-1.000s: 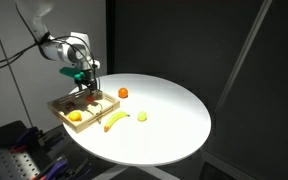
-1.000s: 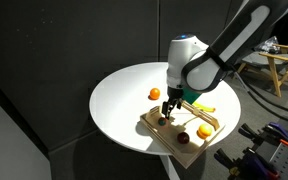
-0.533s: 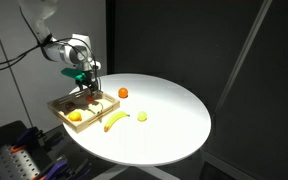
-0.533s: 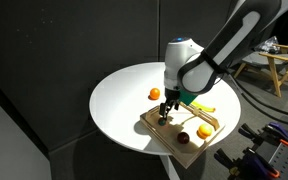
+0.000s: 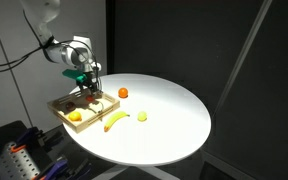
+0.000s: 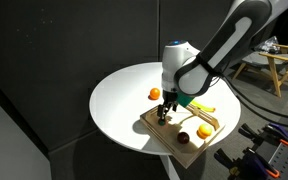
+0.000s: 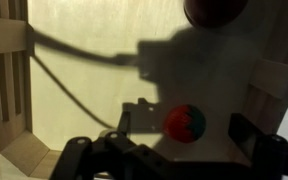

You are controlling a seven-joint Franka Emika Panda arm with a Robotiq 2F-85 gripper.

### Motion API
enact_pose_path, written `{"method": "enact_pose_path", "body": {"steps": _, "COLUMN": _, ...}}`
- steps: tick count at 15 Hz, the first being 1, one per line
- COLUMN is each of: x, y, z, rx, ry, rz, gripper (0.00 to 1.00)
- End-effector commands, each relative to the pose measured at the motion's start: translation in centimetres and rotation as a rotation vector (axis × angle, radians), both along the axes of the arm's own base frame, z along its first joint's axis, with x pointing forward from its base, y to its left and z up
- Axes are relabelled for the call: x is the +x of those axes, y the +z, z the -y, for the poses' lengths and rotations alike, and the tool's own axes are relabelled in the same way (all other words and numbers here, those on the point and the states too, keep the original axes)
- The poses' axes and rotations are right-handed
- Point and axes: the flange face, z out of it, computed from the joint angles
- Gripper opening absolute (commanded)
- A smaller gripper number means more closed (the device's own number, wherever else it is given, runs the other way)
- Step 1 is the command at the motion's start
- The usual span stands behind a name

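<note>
Claw (image 5: 88,88) above round red fruit (image 7: 184,122) in tray (image 7: 9,80)

This looks like a robotics lab: black curtains (image 5: 169,35) hang behind the gripper (image 5: 89,90), a cable (image 5: 9,62) trails off beside it, and perforated metal hardware (image 5: 19,160) sits below its round white table (image 5: 169,115).

The gripper (image 6: 163,112) has edged a little leftward over the wooden tray (image 6: 156,129), its arm leaning with it; perhaps slightly lower, hard to judge.
</note>
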Motion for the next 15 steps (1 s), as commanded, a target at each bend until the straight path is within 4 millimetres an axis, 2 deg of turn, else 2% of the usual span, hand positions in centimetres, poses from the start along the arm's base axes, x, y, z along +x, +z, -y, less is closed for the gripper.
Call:
{"method": "enact_pose_path", "body": {"steps": 1, "x": 0.9, "y": -0.3, "z": -0.3, "rx": -0.008, "ry": 0.011, "rz": 0.017, "gripper": 1.00}}
{"method": "enact_pose_path", "body": {"steps": 15, "x": 2.0, "y": -1.6, "z": -0.5, "rx": -0.019, "ry": 0.012, "rz": 0.016, "gripper": 1.00}}
